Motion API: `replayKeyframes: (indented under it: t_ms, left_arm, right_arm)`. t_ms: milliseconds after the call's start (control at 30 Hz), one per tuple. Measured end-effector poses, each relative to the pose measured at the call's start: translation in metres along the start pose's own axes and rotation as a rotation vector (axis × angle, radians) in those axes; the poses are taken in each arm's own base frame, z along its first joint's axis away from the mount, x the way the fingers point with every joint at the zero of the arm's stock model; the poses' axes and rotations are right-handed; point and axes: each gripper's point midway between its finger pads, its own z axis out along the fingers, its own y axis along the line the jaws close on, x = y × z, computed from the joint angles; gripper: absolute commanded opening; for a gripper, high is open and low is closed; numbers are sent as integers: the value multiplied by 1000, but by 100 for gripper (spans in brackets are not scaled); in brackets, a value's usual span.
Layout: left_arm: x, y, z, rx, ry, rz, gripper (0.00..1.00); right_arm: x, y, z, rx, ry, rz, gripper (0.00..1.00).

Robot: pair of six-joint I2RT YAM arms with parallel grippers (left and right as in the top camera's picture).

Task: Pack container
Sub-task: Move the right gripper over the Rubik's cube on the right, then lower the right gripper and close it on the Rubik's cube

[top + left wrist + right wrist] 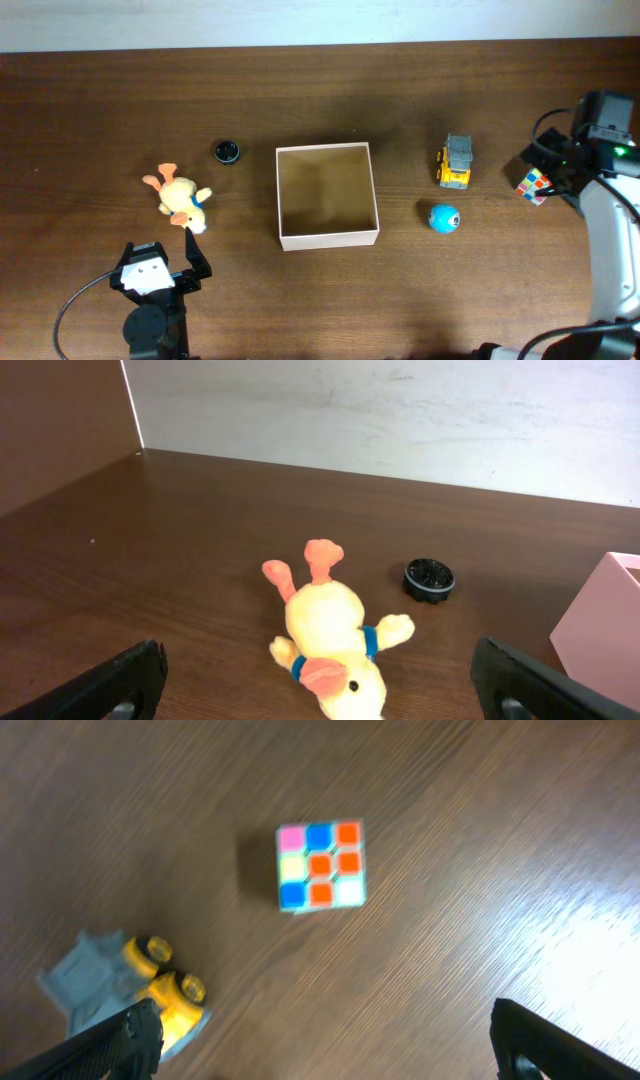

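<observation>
Overhead: container (329, 239) between left claw (165, 252) and right claw (548, 168), well apart.

A dark brown wood-grain counter (320, 90) carries five small things. Towards the left of the overhead view, a yellow plush duck (335, 645) with orange feet and a blue collar lies flat, its feet pointing to the far edge. A small black ridged round cap (429, 579) sits apart from the duck, beyond it. On the right, a yellow and grey toy truck (457, 162) has a blue ball (444, 218) near it, not touching. A colourful puzzle cube (320, 866) rests further right, apart from the truck. A pale wall (400, 410) rises behind the counter.
</observation>
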Motion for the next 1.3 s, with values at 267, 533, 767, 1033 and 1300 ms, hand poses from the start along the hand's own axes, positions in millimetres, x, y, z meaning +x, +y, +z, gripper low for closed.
replayKeyframes:
  t_ms: [267, 533, 767, 1033, 1300]
  left_arm:
    - [0, 0, 0, 0, 0, 0, 99]
    - [0, 0, 0, 0, 0, 0, 99]
    - [0, 0, 0, 0, 0, 0, 99]
    - [0, 0, 0, 0, 0, 0, 99]
    - [0, 0, 0, 0, 0, 0, 99]
  right_arm:
    - [-9, -29, 58, 106, 67, 46, 99]
    - [-19, -19, 92, 87, 47, 40, 99]
    - [-24, -2, 110, 15, 37, 1, 99]
    - [-14, 6, 127, -19, 86, -40, 99]
    - [-4, 9, 138, -35, 129, -53, 99]
